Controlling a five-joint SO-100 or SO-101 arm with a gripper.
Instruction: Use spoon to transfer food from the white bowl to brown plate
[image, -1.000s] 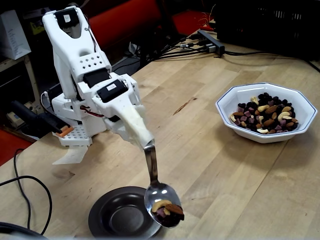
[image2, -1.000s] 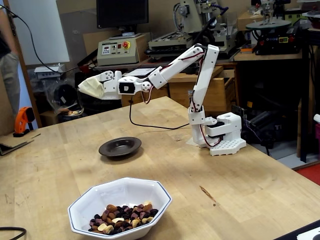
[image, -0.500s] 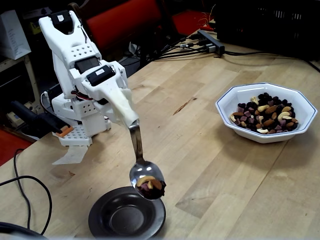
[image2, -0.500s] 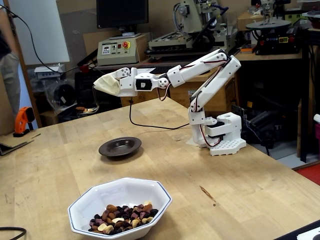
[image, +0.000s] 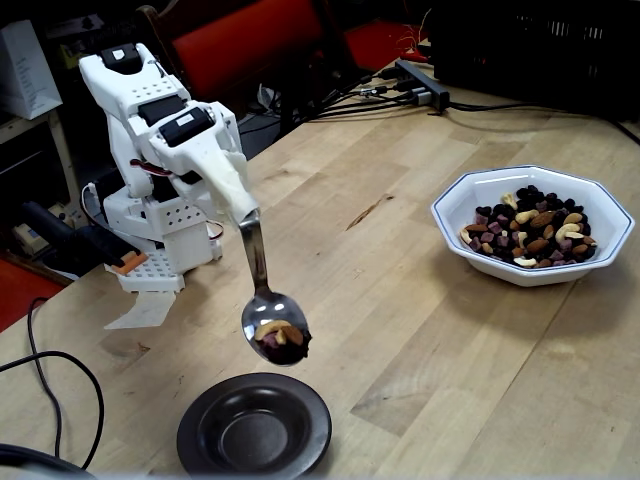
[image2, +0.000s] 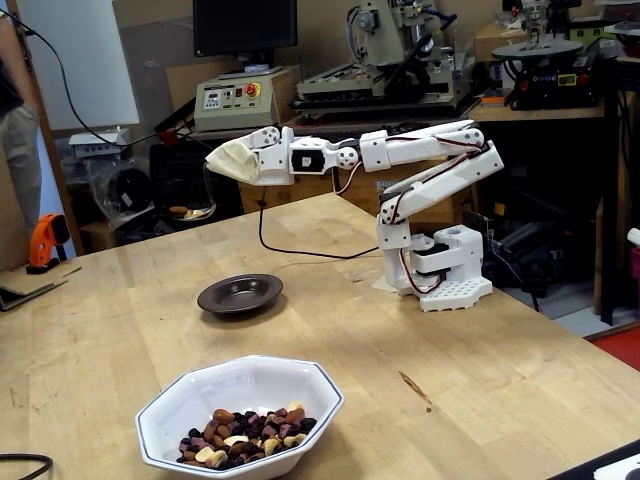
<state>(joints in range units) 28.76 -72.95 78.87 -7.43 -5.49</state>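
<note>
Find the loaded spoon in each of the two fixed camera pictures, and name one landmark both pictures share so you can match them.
In a fixed view the spoon hangs left of centre, its bowl holding food, above the brown plate.
In a fixed view the spoon shows small at upper left, below the gripper, left of and higher than the brown plate.
Shared landmark: the white bowl.

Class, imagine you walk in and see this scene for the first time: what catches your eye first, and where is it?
The spoon, loaded with nuts, hangs from the gripper in mid-air above the wooden table, just over the brown plate, which is empty. At the right in that fixed view sits the white bowl, full of mixed nuts and dried fruit.
</note>
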